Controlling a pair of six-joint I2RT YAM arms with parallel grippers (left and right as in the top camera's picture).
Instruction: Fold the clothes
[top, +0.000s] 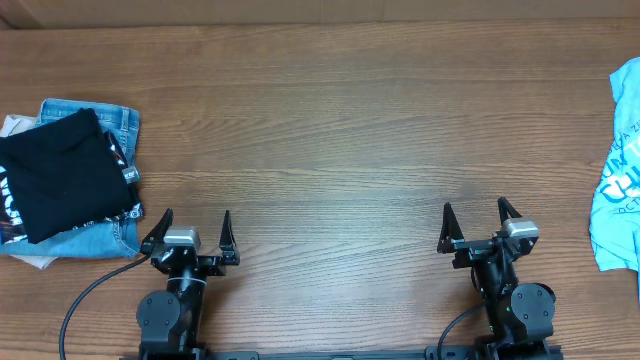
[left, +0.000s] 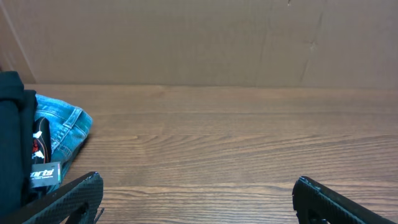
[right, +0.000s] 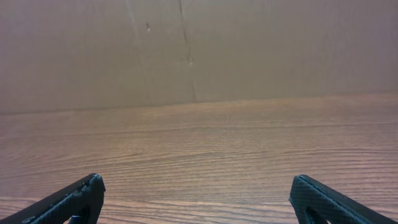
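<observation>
The clothes, a light sky-blue T-shirt (top: 618, 170) with printed lettering, lie crumpled at the far right edge of the table, partly cut off by the overhead view. My right gripper (top: 474, 210) stands open near the front edge, well to the left of the shirt, with nothing between its fingers. My left gripper (top: 196, 218) is open too, at the front left, empty. In the wrist views both grippers (left: 198, 182) (right: 196, 180) show only bare wood between wide-spread fingers. The shirt does not show in either wrist view.
A folded black garment with white print (top: 60, 175) lies on blue denim jeans (top: 112, 120) at the left edge, just beyond my left gripper; both also show in the left wrist view, the jeans (left: 62, 127) at left. A brown wall (right: 199, 50) backs the table.
</observation>
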